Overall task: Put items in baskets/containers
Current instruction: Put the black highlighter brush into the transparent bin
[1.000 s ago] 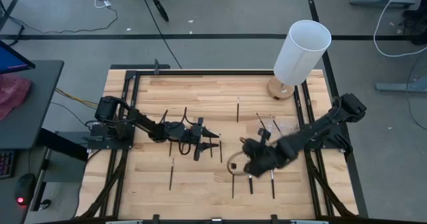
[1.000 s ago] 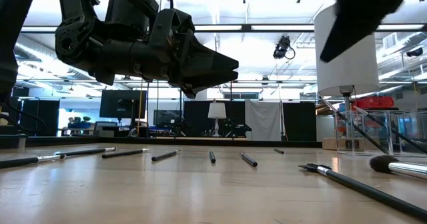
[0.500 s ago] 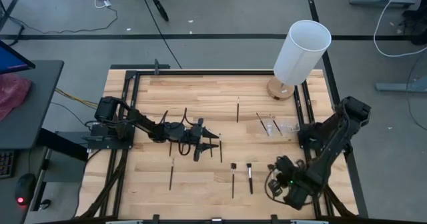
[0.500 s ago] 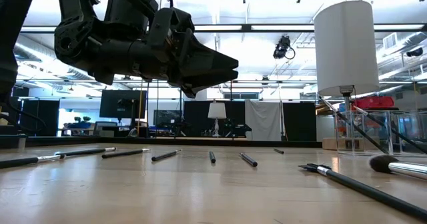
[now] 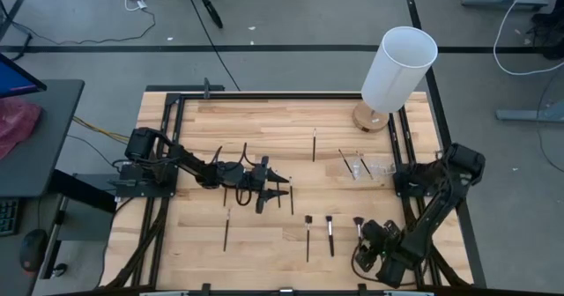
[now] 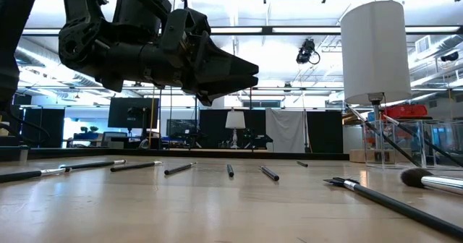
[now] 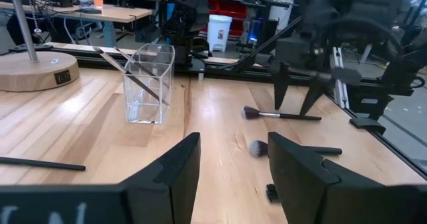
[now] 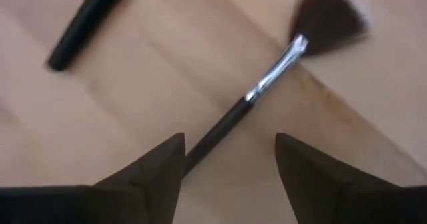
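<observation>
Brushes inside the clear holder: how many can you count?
2: one brush and another beside it, both leaning out of the clear holder. None seems hidden.

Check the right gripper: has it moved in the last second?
Yes. In the high view the right gripper has swung from mid-table, near the left arm, toward the table's near right corner, farther from the white cylinder.

Grey floor (image 5: 256, 120) spans the upper left of the high view; the white lamp (image 5: 398, 67) blocks the upper right, brushes (image 5: 308, 236) scatter lower centre.
</observation>
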